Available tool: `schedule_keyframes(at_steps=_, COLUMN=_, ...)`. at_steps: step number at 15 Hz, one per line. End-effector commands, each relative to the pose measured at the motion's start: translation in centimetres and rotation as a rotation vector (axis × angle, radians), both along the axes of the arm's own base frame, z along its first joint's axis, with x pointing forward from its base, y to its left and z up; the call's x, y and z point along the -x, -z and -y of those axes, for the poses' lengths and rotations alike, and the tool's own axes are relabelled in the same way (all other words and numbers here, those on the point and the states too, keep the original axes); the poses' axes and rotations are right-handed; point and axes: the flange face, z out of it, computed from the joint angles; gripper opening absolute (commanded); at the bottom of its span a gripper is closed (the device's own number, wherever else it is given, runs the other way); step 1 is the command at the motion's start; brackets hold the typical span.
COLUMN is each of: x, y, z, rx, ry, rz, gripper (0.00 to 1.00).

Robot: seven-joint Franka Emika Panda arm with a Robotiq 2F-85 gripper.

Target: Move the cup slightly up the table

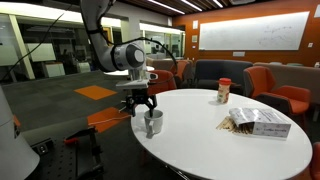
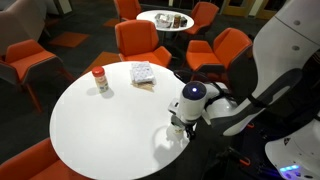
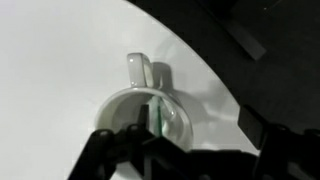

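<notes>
Gripper (image 1: 141,107) spread wide, I hang just above the cup (image 1: 153,123), fingers to either side of its wall and not touching it. The cup stands upright on the bench (image 1: 200,145), close to the curved edge nearest my arm. In the wrist view I look straight down into it: the handle (image 3: 138,70) points away from me, and a thin dark green stick (image 3: 160,118) leans inside against the wall. I cannot tell what else the cup holds. My dark fingers (image 3: 105,152) frame the bottom of that view, apart from the rim. Well across the bench, near the far edge, stands a jar (image 1: 224,93) with a red lid (image 1: 224,81); its contents look pale, but I cannot tell what they are. A flat white box (image 1: 260,122) lies near another edge, apart from the jar and the cup.
</notes>
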Motion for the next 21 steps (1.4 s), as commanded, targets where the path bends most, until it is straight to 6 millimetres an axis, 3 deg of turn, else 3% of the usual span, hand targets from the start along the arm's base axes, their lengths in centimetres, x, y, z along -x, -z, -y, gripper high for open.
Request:
schedule_keyframes(at_steps=1, x=-0.2, y=0.2, z=-0.6, rx=-0.002, ry=-0.051, rz=0.007, gripper=0.96)
schedule_keyframes(at_steps=3, x=-0.2, y=0.7, z=-0.7, rx=0.002, ry=-0.058, rz=-0.004, gripper=0.75)
schedule_keyframes(at_steps=5, x=-0.4, y=1.2, z=-0.6, rx=0.007, ry=-0.064, rz=-0.011, gripper=0.62)
schedule_keyframes(at_steps=12, x=-1.3, y=2.4, z=-0.1, rx=0.025, ry=-0.091, rz=-0.024, gripper=0.01)
schedule_keyframes(at_steps=21, x=-2.0, y=1.6, z=0.1, rx=0.023, ry=-0.048, rz=0.004, gripper=0.00)
